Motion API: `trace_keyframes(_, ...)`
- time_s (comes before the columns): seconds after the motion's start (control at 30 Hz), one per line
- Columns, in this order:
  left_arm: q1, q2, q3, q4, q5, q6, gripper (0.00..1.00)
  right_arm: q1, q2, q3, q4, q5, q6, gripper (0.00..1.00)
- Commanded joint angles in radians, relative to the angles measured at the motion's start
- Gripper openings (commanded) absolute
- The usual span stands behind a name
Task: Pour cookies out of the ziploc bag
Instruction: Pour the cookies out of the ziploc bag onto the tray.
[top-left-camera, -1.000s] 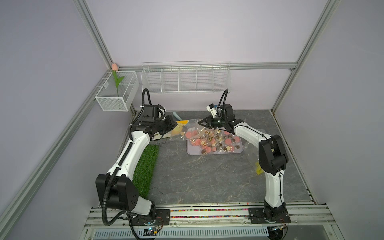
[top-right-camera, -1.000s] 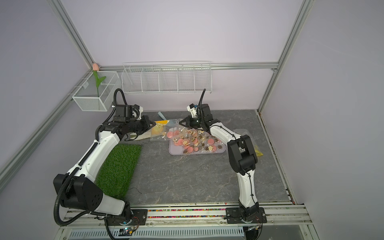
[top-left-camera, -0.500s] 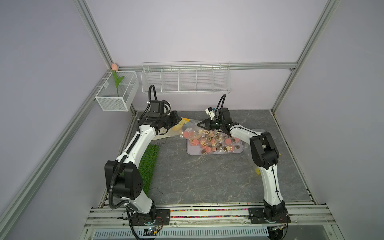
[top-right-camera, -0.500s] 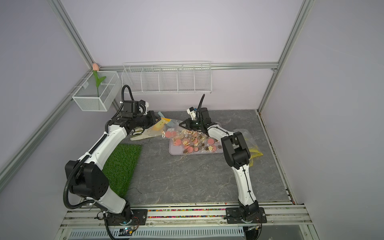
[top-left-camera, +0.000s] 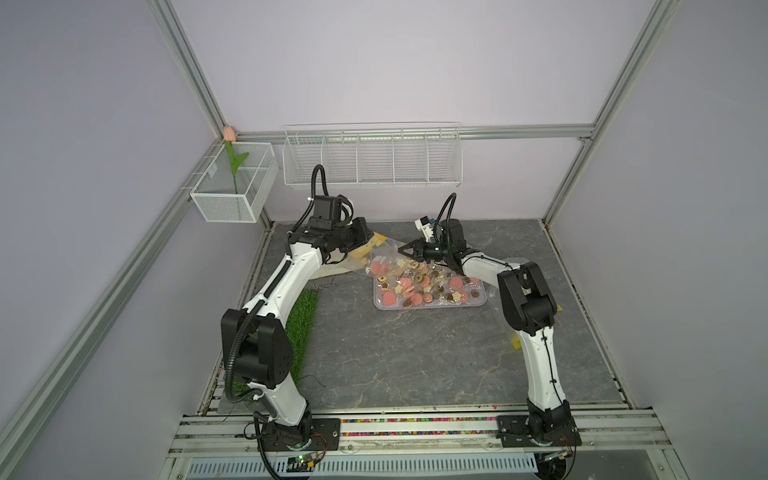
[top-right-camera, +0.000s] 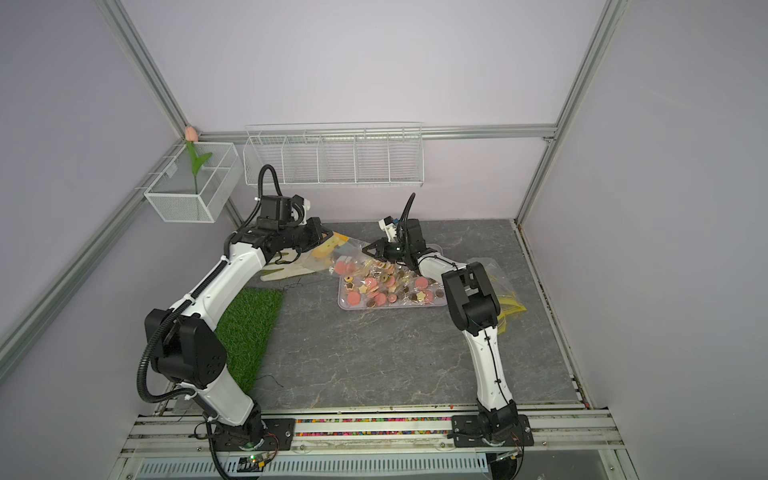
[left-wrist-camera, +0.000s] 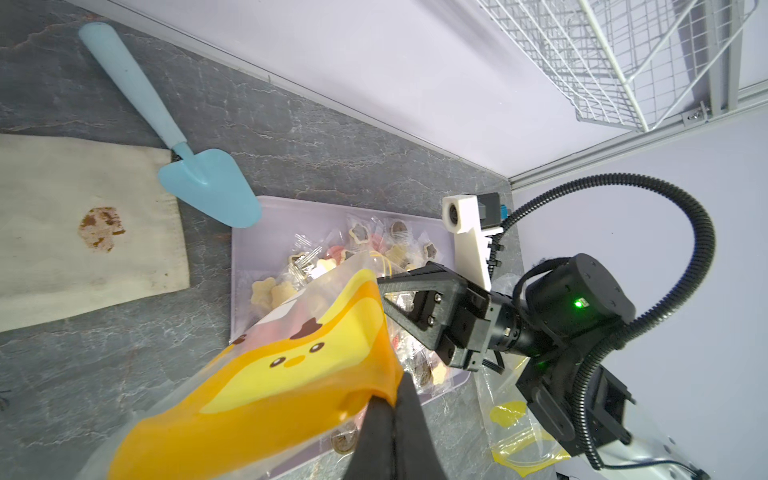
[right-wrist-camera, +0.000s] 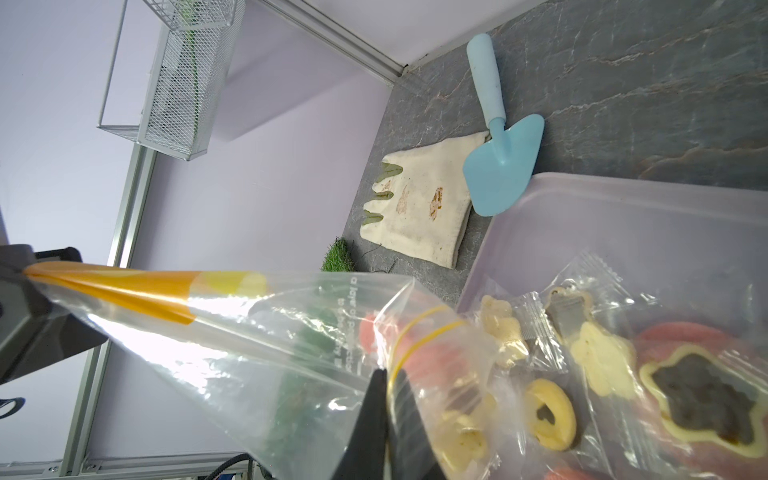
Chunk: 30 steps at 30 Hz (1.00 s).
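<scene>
- A strip of artificial grass (top-left-camera: 302, 328) is laid on the grey stone-patterned tabletop (top-left-camera: 415, 365), beside the left arm.
- A second clear bag with yellow print (top-right-camera: 510, 305) is seen lying flat on the tabletop, partly hidden behind the right arm.
- A translucent lilac tray (top-left-camera: 432, 307) is set further back, near the middle of the tabletop.
- The cookies (top-left-camera: 411, 286) are heaped in the tray: pink discs, cream stars and rings, and dark brown pieces, each sealed in a clear wrapper.
- The ziploc bag (right-wrist-camera: 249, 332) is held stretched between the two arms, with its open end lowered over the left side of the tray.
- A pink cookie can be made out through the bag wall close to the opening.
- The right hand (top-left-camera: 402, 250) is clamped on the clear edge of the bag by the yellow zip lines, just above the cookies.
- The left hand (left-wrist-camera: 388, 409) is clamped on the orange-and-yellow printed end of the bag, which is raised higher than the open end.
- A stained cream gardening glove (right-wrist-camera: 419, 212) is laid flat on the tabletop behind the bag.
- A light blue trowel (right-wrist-camera: 498, 166) is placed with its neck at the glove's cuff and its blade tip at the tray's corner.
- A white wire rack (top-left-camera: 372, 166) is mounted on the back wall.
- A white mesh box (top-left-camera: 232, 203) holding an artificial tulip (top-left-camera: 229, 133) is fixed in the far left corner.
</scene>
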<state>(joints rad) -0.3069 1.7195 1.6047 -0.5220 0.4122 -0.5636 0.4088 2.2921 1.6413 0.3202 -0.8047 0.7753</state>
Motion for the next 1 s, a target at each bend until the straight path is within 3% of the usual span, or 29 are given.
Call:
trace_keyframes(0.0, -0.016, 0.021, 0.081, -0.006, -0.027, 0.024, 0.0, -0.013, -0.009, -0.04, 0.012, 0.006, 0.012, 0.07)
trace_keyframes(0.53, -0.1, 0.085, 0.23, -0.083, -0.067, 0.058, 0.0, -0.035, -0.111, -0.169, 0.099, -0.001, 0.032, 0.07)
trace_keyframes(0.97, -0.146, 0.116, 0.337, -0.148, -0.079, 0.068, 0.0, -0.012, -0.093, -0.19, 0.077, 0.016, 0.029, 0.07)
